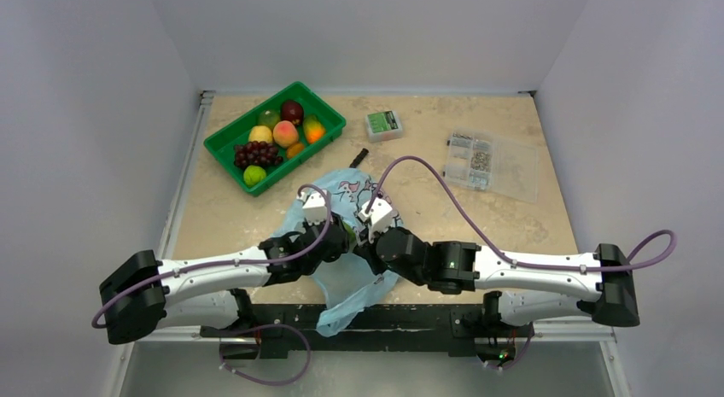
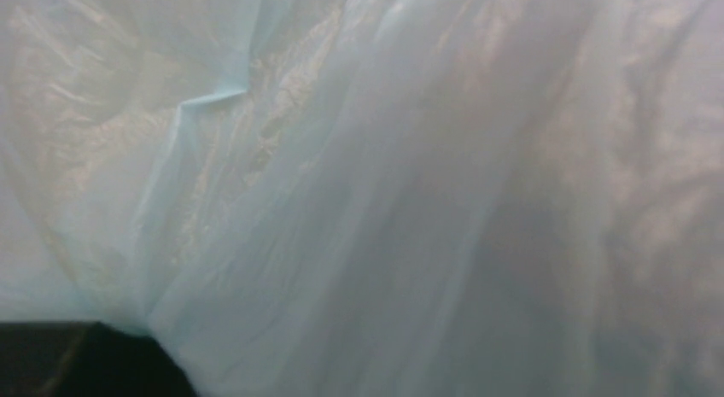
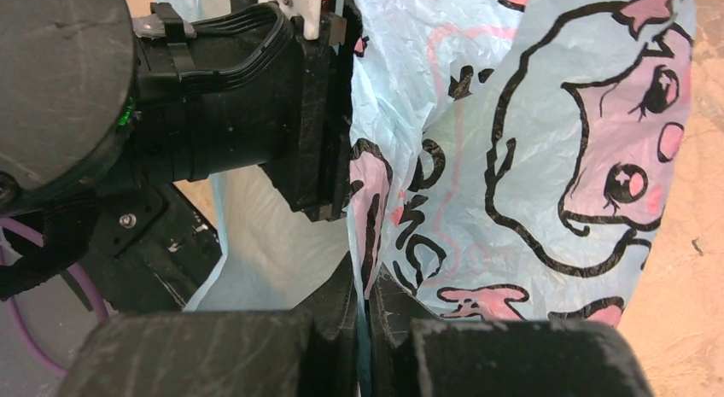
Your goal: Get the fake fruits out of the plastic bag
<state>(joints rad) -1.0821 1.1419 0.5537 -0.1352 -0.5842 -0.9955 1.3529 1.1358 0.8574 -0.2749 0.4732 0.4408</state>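
Right pincer [image 3: 363, 316], at the bottom of the right wrist view: its two black fingers [image 3: 401, 316] are drawn together, with a fold of the plastic bag [image 3: 546, 158] pinched between them. The bag film is thin, light blue and translucent, printed with pink cartoon animals outlined in black.

Left pincer [image 1: 345, 237]: its black body meets the bag from the left, directly opposite the right pincer, and film hides its fingertips. The left wrist view is filled by crumpled blue film close to the lens, with one dark finger [image 2: 85, 367] in the lower left corner. This pincer is partly open and closing; whether it holds anything cannot be told.

Overhead view: the bag lies crumpled on the beige surface [image 1: 512, 226] between the two arms, its near end reaching the surface's near edge. One green fake fruit shows at the bag between the pincers; the others that can be seen lie in the green tray [image 1: 316, 148] at far left, apart from the bag. Among them are a grape bunch [image 1: 256, 153], a peach [image 1: 285, 133], a lemon [image 1: 260, 134] and a green round fruit [image 1: 253, 175]. The bag's contents cannot be made out.

Right of the tray stand a small green box [image 1: 384, 125] and a clear compartment box [image 1: 493, 164].
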